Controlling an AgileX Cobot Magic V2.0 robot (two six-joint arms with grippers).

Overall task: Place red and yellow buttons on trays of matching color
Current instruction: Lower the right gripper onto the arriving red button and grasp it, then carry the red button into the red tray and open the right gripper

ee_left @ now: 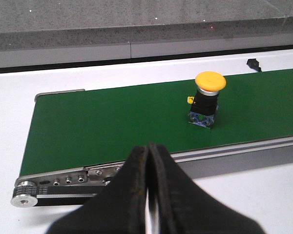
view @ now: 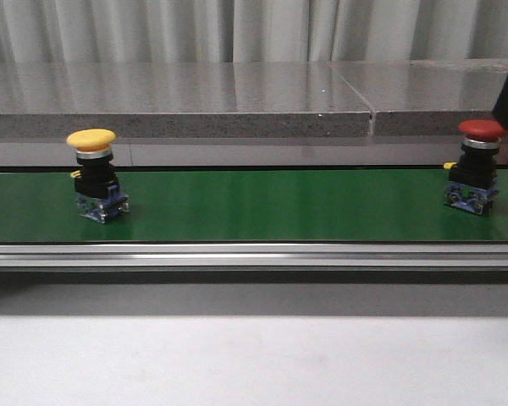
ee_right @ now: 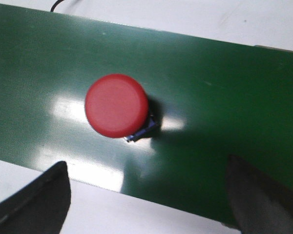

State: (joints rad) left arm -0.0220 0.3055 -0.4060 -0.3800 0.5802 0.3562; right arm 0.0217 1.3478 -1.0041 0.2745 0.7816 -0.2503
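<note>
A yellow button (view: 96,173) on a black and blue base stands upright at the left of the green belt (view: 262,203). A red button (view: 475,165) of the same build stands near the belt's right end. In the left wrist view my left gripper (ee_left: 148,148) is shut with nothing in it, short of the belt's near rail, and the yellow button (ee_left: 207,100) is some way off from it. My right gripper (ee_right: 146,168) hangs open above the red button (ee_right: 117,106), with its fingers (ee_right: 39,200) wide apart and clear of it. Only the edge of a red tray is in view, at the far right behind the belt.
A metal rail (view: 254,254) runs along the belt's near side, and its roller end (ee_left: 24,195) shows in the left wrist view. White tabletop (view: 254,364) lies in front. Behind the belt runs a grey stone ledge (view: 237,93) with curtains above.
</note>
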